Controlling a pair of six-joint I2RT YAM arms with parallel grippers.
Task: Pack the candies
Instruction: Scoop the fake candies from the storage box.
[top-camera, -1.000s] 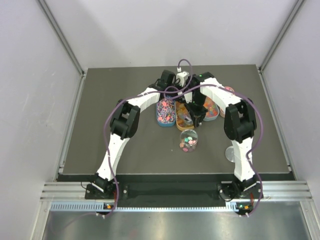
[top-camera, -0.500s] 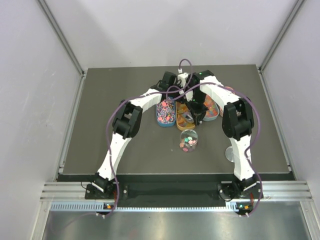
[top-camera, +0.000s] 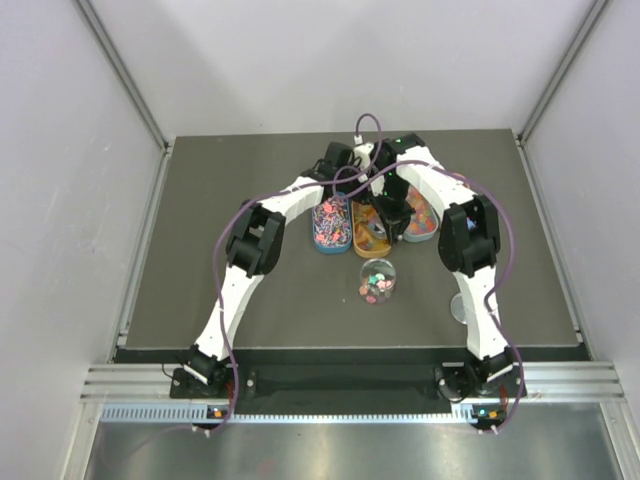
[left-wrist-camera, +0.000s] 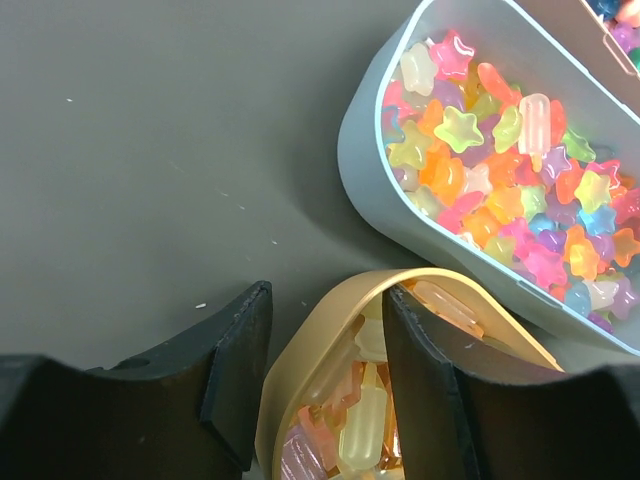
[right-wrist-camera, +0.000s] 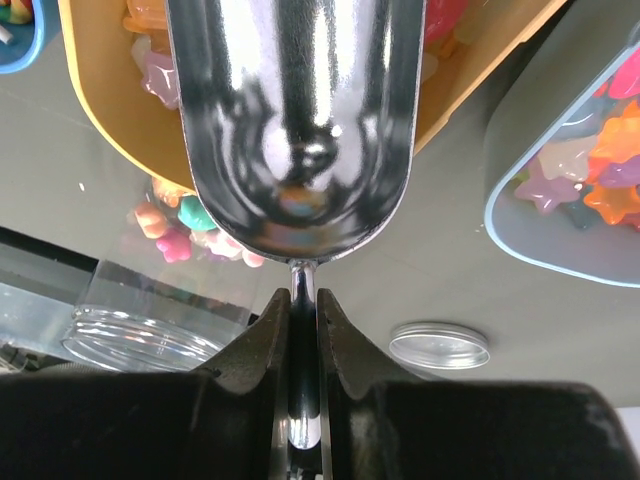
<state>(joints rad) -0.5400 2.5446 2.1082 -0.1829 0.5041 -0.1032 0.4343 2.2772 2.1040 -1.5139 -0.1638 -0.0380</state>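
Nearest the arm bases, a loose metal lid (right-wrist-camera: 438, 345) lies flat on the dark table (top-camera: 300, 310), close to the right forearm. A little farther in is the clear round jar (right-wrist-camera: 140, 345), with a small heap of mixed candies (top-camera: 376, 283) inside it.

Beyond the jar, three oval trays sit side by side. On the left is a blue tray (top-camera: 330, 250) of pink-purple sweets, in the middle an orange tray (right-wrist-camera: 110, 110), and on the right a pale blue tray (left-wrist-camera: 370, 170) heaped with star-shaped sweets in pink, orange, yellow and green.

The right gripper (right-wrist-camera: 303, 330) is pinched tight on the thin handle of a steel scoop (right-wrist-camera: 295, 130). The scoop's polished bowl hangs over the near end of the orange tray and hides much of that tray from the wrist camera.

At the orange tray's far end, the left gripper (left-wrist-camera: 325, 375) stands half spread and holds nothing. It straddles the end wall, with one finger outside and the other inside among translucent lolly-shaped sweets. Candy shows between the wall and the inner finger.

From above, both forearms cross the trays and cover much of them.
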